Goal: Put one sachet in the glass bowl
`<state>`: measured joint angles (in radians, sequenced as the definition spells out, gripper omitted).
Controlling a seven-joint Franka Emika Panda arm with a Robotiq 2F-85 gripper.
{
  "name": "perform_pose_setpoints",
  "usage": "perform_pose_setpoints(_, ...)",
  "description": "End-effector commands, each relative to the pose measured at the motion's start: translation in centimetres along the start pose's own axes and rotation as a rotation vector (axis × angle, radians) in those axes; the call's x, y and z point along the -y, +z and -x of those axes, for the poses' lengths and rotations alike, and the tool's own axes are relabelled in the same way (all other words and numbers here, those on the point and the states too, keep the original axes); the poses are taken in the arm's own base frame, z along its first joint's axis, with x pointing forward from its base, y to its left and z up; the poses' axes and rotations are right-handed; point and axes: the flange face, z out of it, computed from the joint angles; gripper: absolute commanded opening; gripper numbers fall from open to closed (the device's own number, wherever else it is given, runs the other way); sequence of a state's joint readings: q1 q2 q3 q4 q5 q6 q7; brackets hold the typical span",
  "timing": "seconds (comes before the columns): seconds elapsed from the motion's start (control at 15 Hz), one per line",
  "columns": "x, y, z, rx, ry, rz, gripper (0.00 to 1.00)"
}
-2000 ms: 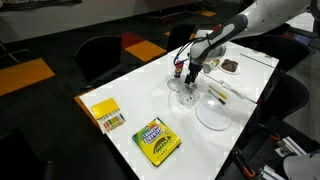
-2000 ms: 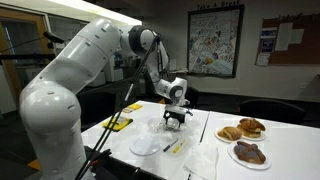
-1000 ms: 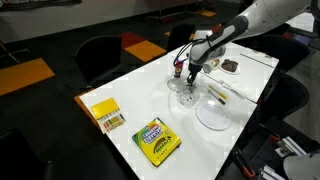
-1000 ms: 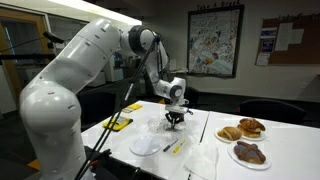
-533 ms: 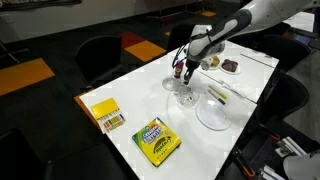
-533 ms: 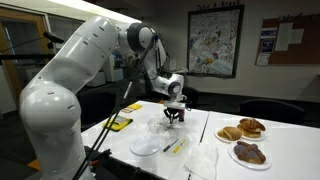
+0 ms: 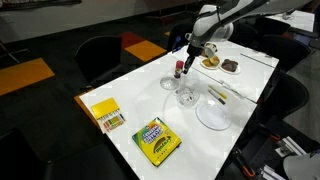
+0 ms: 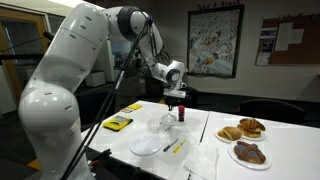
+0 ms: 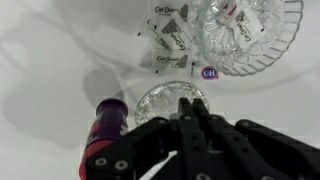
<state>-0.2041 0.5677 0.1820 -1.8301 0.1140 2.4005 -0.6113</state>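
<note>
Risen since earlier, the claw [image 7: 191,52] hangs above the table beside the glass bowl [image 9: 160,101].

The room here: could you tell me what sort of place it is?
Probably an office meeting room: a white table, dark chairs beside it, a poster and corkboard on the wall.

White table [image 7: 140,100], black chairs [image 7: 100,57], orange-patched dark floor [image 7: 50,110], framed wall poster [image 8: 212,42]
</note>
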Motion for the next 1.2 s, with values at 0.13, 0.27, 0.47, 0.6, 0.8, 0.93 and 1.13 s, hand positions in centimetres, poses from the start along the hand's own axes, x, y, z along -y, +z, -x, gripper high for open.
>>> perform_pose_setpoints(0.13,3.7,-3.8,2.0,-0.035,-0.12,-0.129,0.02)
perform_pose_setpoints(0.27,4.9,-4.3,2.7,-0.031,-0.162,-0.173,0.02)
perform_pose_setpoints(0.47,6.1,-3.6,4.7,0.019,-0.191,-0.234,0.02)
perform_pose_setpoints(0.6,6.4,-2.2,6.4,0.068,-0.207,-0.245,0.02)
perform_pose_setpoints(0.8,6.3,0.6,8.5,0.123,-0.239,-0.226,0.02)
perform_pose_setpoints(0.93,6.3,2.0,9.5,0.151,-0.276,-0.208,0.02)
perform_pose_setpoints(1.13,6.4,3.6,10.1,0.141,-0.392,-0.116,0.02)
